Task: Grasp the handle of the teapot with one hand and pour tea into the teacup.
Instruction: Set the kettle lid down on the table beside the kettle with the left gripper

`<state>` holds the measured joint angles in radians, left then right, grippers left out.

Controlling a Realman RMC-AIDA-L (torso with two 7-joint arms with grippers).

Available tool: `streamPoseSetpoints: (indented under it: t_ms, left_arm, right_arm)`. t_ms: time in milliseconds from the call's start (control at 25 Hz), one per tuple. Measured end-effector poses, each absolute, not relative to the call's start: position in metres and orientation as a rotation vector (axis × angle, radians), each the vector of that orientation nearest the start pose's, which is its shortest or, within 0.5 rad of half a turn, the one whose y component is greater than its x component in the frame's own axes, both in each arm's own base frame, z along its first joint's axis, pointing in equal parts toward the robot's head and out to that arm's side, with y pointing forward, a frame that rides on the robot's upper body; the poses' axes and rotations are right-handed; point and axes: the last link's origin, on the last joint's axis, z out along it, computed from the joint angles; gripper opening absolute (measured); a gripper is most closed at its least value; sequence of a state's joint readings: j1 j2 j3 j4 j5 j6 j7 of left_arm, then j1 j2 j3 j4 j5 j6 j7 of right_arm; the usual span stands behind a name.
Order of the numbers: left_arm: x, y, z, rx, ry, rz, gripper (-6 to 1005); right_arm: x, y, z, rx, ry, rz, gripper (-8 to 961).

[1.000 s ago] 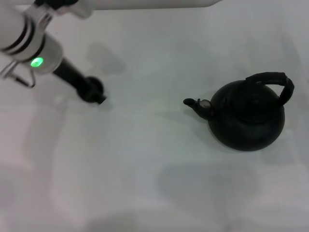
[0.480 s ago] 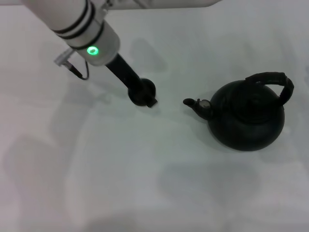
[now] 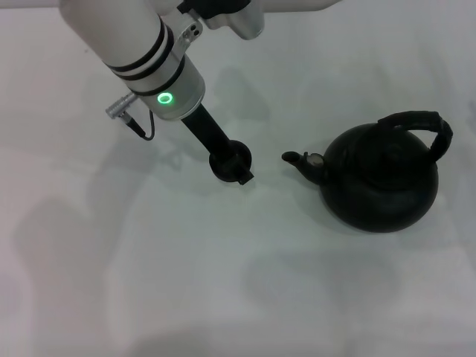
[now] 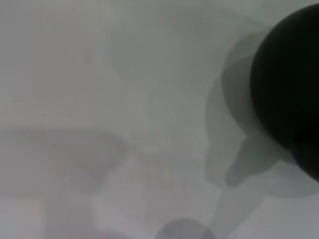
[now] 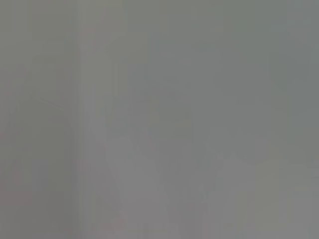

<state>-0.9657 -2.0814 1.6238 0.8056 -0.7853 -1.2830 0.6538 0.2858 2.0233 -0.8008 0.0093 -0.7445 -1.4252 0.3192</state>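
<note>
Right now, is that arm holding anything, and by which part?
It cannot be told. The left tool hangs beside the teapot, apart from its spout. The handle is untouched.

A bare white tabletop point(image 3: 186, 282) under a robot arm suggests a lab.

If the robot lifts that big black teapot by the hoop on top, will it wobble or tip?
The teapot probably hangs fairly steady: its handle arches over the round body. It might swing a little, since the body bulges well below the hoop. It looks heavy, being large and dark like metal, though that is a guess.
</note>
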Motion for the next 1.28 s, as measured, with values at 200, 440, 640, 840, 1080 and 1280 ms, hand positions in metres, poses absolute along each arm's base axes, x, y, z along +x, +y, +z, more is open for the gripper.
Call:
streamPoseSetpoints:
  t_ms: [200,440,640,840,1080,1280]
  left_arm:
    - [-0.137,0.379,-0.101,-2.830,-0.707,0.590,714]
    - [-0.134,0.381,-0.107,-2.832,-0.692,0.563,715]
    - [-0.130,0.379,-0.112,-2.849,-0.677,0.553,716]
    - [-0.131,0.374,-0.116,-2.856,-0.657,0.587,718]
    - [-0.133,0.373,-0.116,-2.849,-0.679,0.587,719]
    - [-0.136,0.374,-0.117,-2.842,-0.687,0.584,720]
  right_arm:
    - [0.382,0.259,0.028,-1.579,0.523,0.702,874]
    - [0.381,0.260,0.028,-1.581,0.524,0.705,874]
    - [0.382,0.260,0.027,-1.582,0.526,0.702,875]
    - [0.381,0.260,0.028,-1.580,0.526,0.703,875]
    - [0.380,0.262,0.027,-1.584,0.524,0.704,875]
    - [0.379,0.264,0.027,-1.586,0.522,0.706,874]
